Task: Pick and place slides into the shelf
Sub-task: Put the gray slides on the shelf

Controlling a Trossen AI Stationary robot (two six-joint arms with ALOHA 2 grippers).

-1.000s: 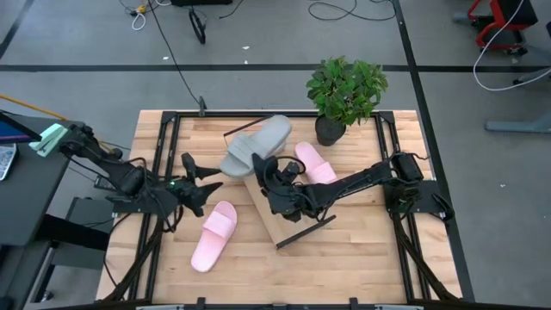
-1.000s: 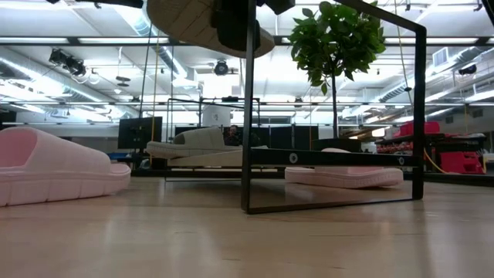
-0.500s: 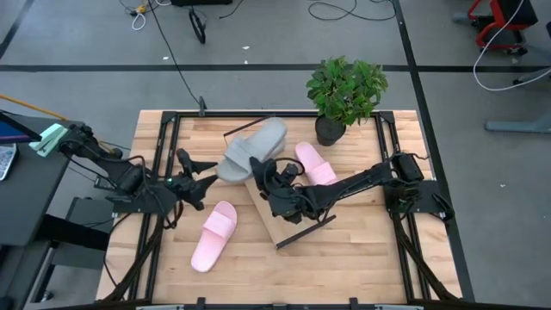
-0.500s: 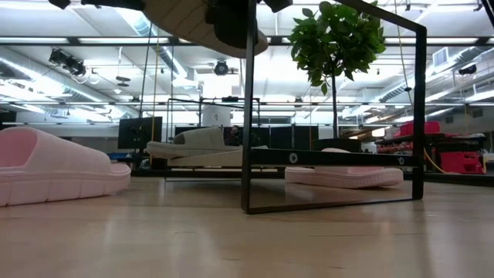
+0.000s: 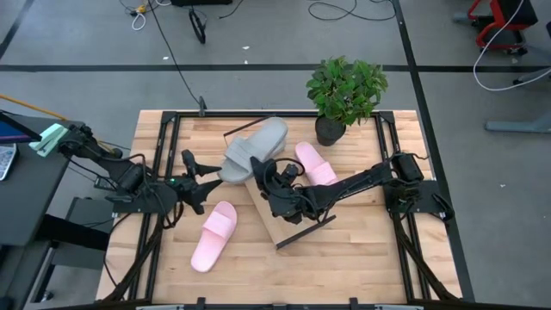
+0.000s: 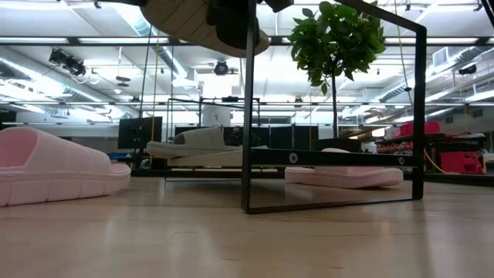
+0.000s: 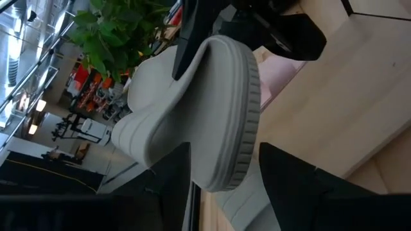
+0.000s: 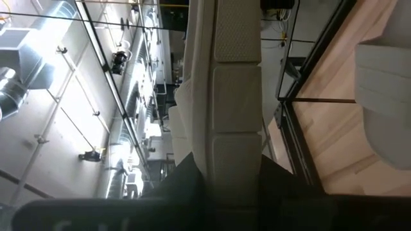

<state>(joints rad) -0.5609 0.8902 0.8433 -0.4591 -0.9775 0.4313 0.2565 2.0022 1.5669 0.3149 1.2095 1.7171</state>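
Note:
My right gripper (image 5: 263, 172) is shut on a grey slide (image 5: 237, 162), which is raised above the table's middle and shows at the top of the low view (image 6: 185, 19). My left gripper (image 5: 207, 179) is open. Its fingers (image 7: 170, 186) stand on either side of that slide's free end (image 7: 225, 173); I cannot tell whether they touch it. A second grey slide (image 5: 271, 133) rests sole-down on the far end of the shelf (image 5: 280, 215). One pink slide (image 5: 213, 234) lies on the tabletop near the left arm. The other pink slide (image 5: 314, 164) lies beside the shelf's right side. My right gripper pinches the grey slide's sole (image 8: 237, 96) between its two fingers (image 8: 186, 179), one on each flat face. It reaches in from the table's right side. The slide is lifted clear of the table and held roughly level, with its free end toward the left arm.
The shelf lies slantwise on the slatted tabletop, and its black end frame (image 6: 421, 116) stands close to the low camera. A potted plant (image 5: 344, 95) stands at the far right. Bare wood shows along the near edge (image 5: 362, 267).
The held grey slide has swayed slightly toward the left arm and back again. My left gripper has edged a little upward and stays open around the slide's free end.

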